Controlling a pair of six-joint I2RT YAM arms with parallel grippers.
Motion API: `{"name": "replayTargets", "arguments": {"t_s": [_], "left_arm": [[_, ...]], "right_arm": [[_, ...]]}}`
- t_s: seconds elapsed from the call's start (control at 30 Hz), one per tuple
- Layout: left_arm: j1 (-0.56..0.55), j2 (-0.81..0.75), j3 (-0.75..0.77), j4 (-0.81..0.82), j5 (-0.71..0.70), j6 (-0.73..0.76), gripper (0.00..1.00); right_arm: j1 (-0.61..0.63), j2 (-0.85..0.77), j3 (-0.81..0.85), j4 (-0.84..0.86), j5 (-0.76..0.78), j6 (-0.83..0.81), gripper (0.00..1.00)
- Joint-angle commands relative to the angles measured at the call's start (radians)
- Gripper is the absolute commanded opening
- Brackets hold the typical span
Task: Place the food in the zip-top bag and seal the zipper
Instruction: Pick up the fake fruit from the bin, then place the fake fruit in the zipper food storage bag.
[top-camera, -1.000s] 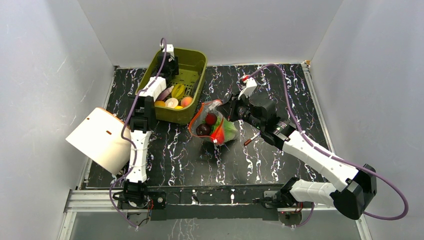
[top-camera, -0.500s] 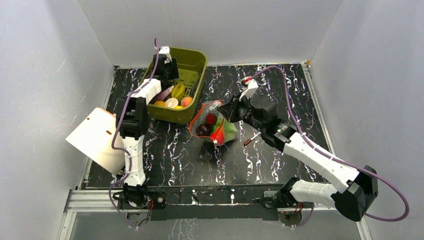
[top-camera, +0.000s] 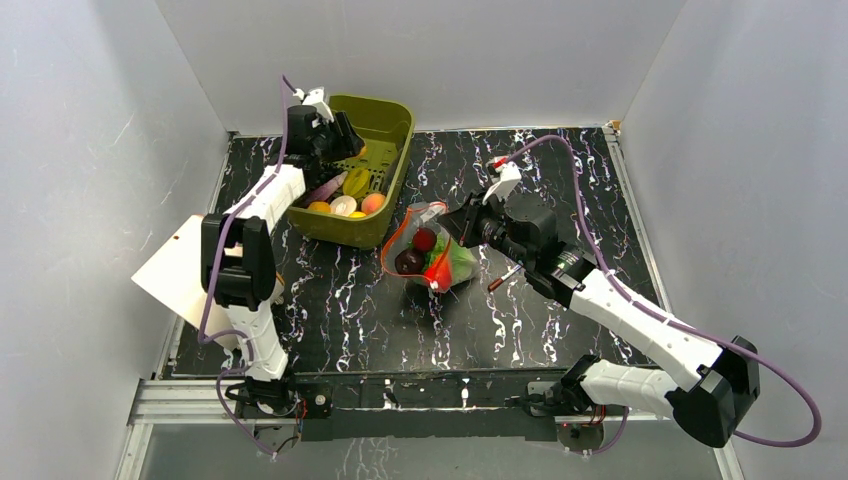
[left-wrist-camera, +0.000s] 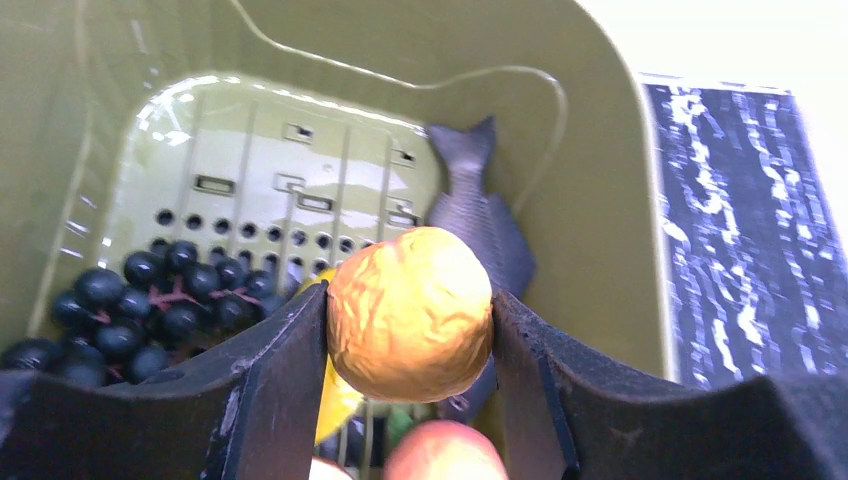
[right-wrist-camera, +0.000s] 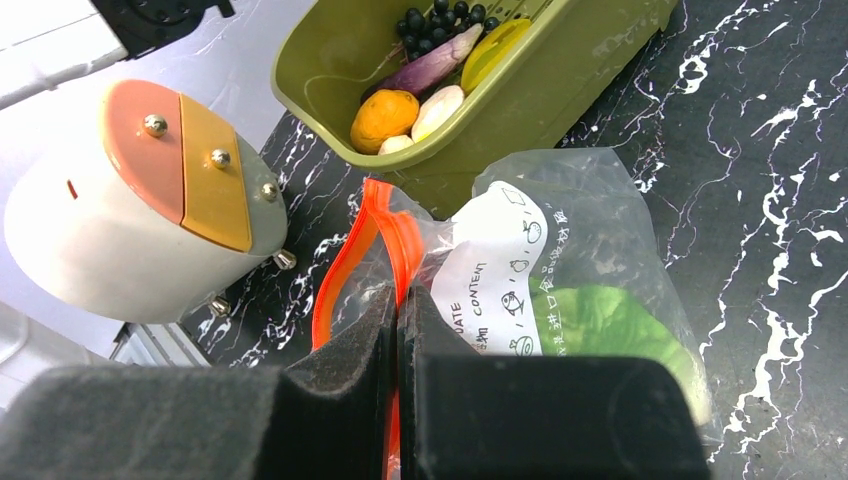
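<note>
The clear zip-top bag (top-camera: 432, 252) lies mid-table with a red strawberry (top-camera: 423, 239), a dark purple ball (top-camera: 407, 261) and the green cabbage (top-camera: 458, 262) inside. Its red-orange zipper (right-wrist-camera: 345, 265) gapes open. My right gripper (top-camera: 457, 222) is shut on the bag's mouth edge in the right wrist view (right-wrist-camera: 398, 300). My left gripper (top-camera: 343, 140) hangs over the olive-green bin (top-camera: 392, 118) and is shut on a wrinkled orange-yellow ball (left-wrist-camera: 410, 313). More food (top-camera: 345, 204) lies at the bin's near end.
The bin also holds black grapes (left-wrist-camera: 150, 300) and a grey toy fish (left-wrist-camera: 480, 220). A white and orange round appliance (top-camera: 195, 280) stands at the left edge. A small red-and-white stick (top-camera: 503, 277) lies right of the bag. Grey walls enclose the table.
My left arm has swung back and left and its gripper now sits higher over the bin's far end. The right gripper and the bag have hardly moved.
</note>
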Motion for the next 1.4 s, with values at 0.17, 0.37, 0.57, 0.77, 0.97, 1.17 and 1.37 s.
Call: {"name": "replayTargets", "arguments": {"t_s": [0.17, 0.37, 0.57, 0.77, 0.97, 1.17, 1.37], "left_arm": [[-0.005, -0.229, -0.138, -0.042, 0.240, -0.142, 0.30], [-0.005, -0.357, -0.207, -0.099, 0.429, -0.158, 0.31], [-0.005, -0.485, -0.288, -0.167, 0.537, -0.116, 0.31], [-0.011, -0.602, -0.416, -0.121, 0.658, -0.157, 0.31], [-0.031, -0.708, -0.528, -0.019, 0.729, -0.254, 0.30], [-0.069, -0.761, -0.540, -0.029, 0.740, -0.256, 0.30], [-0.122, -0.774, -0.558, -0.016, 0.738, -0.260, 0.30]], "right_arm": [[0.000, -0.013, -0.003, 0.081, 0.020, 0.013, 0.00], [-0.001, 0.024, 0.038, 0.051, 0.021, 0.007, 0.00], [-0.003, 0.040, 0.055, 0.060, 0.012, 0.030, 0.00], [-0.002, 0.051, 0.059, 0.074, 0.008, 0.062, 0.00], [-0.001, 0.061, 0.077, 0.078, 0.019, 0.067, 0.00], [-0.002, 0.079, 0.096, 0.078, 0.012, 0.073, 0.00], [-0.002, 0.087, 0.104, 0.086, 0.006, 0.083, 0.00]]}}
